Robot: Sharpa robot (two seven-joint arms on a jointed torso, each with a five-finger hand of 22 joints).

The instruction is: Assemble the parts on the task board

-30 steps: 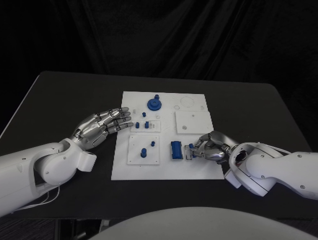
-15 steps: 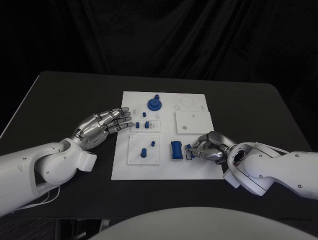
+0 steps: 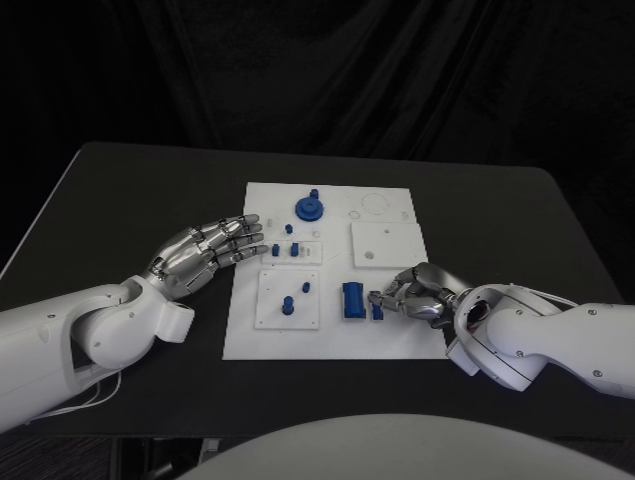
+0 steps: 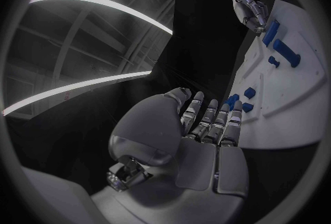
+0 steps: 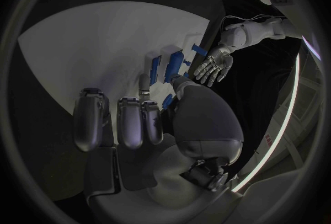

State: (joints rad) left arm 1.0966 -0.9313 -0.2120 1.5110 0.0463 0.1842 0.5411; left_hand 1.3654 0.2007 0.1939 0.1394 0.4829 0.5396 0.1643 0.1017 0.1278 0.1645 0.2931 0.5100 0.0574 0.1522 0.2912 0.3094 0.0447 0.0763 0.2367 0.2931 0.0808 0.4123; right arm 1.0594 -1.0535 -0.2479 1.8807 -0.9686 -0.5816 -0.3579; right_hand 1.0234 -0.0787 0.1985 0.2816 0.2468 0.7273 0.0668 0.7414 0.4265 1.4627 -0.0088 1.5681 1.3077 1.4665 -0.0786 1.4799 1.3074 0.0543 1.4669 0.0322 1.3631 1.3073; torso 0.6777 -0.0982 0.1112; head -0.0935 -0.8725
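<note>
R hand (image 3: 421, 293) fingers curled, hovering over a small blue part (image 3: 378, 311) beside the blue block (image 3: 352, 299) on the task board (image 3: 389, 340); L hand (image 3: 206, 250) hovers w/ fingers spread, holding nothing

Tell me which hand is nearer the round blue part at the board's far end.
Left. The left hand hovers open just off the board's left edge, near the round blue part; the right hand is at the near right.

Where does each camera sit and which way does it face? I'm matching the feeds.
Head view: on the head, looking down at the task board; both arms show.
Left wrist view: behind the left hand, facing the board's edge.
Right wrist view: behind the right hand, over the board.
All share the board; each wrist view shows the other hand.
</note>
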